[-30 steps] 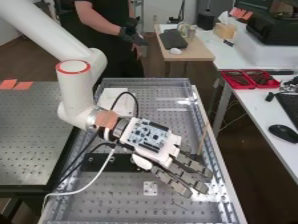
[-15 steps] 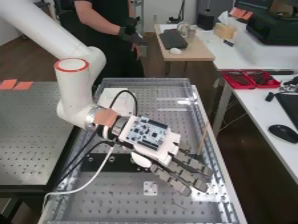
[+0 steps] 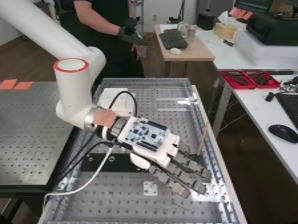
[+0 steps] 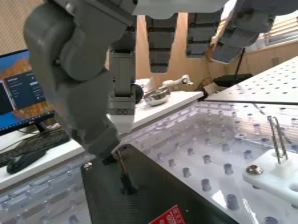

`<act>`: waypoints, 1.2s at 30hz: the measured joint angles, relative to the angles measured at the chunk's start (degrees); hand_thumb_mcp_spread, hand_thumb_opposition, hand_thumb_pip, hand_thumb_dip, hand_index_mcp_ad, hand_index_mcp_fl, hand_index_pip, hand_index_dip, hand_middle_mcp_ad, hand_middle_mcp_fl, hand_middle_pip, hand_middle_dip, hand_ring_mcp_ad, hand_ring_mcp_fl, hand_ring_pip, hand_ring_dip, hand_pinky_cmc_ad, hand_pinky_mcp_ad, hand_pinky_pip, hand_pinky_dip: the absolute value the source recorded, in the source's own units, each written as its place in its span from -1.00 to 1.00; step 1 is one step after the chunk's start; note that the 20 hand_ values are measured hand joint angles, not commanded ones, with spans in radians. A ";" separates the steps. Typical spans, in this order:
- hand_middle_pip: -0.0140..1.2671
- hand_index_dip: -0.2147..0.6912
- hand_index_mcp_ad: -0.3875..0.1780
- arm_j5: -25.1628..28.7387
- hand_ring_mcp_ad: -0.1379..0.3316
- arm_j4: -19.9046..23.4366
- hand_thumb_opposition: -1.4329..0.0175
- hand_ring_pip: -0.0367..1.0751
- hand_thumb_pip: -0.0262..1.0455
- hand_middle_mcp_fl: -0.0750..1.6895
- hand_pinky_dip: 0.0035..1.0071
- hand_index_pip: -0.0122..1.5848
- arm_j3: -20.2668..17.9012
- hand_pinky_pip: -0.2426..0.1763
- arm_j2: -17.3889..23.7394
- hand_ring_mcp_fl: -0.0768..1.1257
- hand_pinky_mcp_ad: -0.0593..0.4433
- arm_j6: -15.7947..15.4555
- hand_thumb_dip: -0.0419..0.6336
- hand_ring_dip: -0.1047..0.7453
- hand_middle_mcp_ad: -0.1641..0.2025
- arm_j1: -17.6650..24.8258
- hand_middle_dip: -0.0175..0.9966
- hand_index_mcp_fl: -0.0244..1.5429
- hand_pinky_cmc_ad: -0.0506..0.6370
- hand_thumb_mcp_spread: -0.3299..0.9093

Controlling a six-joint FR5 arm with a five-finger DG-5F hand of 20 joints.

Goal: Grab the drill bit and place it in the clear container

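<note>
Perforated benchtop is spreading beneath the hand, and we are noting a dark plate lying below its thumb. On that plate, just below the thumb's tip, a slender metal shaft with a black lower part is slanting; we are taking it for the drill bit. Whether thumb and bit are touching, we are unable to tell. The hand is standing well open, its fingers lying nearly straight, and we are finding nothing in its grasp. We are judging that it is hanging low and spread so thumb and fingers can close from opposite sides; uneven closing is risking a tipped bit.
</note>
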 joint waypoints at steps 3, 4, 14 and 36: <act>-0.80 -0.16 -0.06 -0.19 0.28 -0.02 -0.31 -0.83 0.13 -0.80 -0.66 0.57 -0.04 -0.34 0.04 -0.87 -0.11 -0.01 0.06 -0.84 0.17 -0.01 -0.70 -0.49 -0.04 0.26; -0.80 -0.16 -0.06 -0.12 0.28 -0.02 -0.31 -0.83 0.13 -0.80 -0.66 0.56 -0.06 -0.34 0.04 -0.87 -0.10 0.06 0.06 -0.84 0.17 -0.03 -0.69 -0.49 -0.04 0.26; -0.80 -0.16 -0.06 0.13 0.28 0.30 -0.31 -0.82 0.13 -0.80 -0.66 0.57 -0.10 -0.34 -0.17 -0.87 -0.10 0.18 0.06 -0.84 0.17 -0.03 -0.69 -0.47 -0.05 0.26; -0.80 -0.18 -0.04 0.76 0.33 2.38 -0.33 -0.80 0.03 -0.74 -0.66 0.63 -0.60 -0.26 -0.39 -0.84 -0.11 1.33 0.06 -0.84 0.17 0.13 -0.69 -0.17 -0.05 0.39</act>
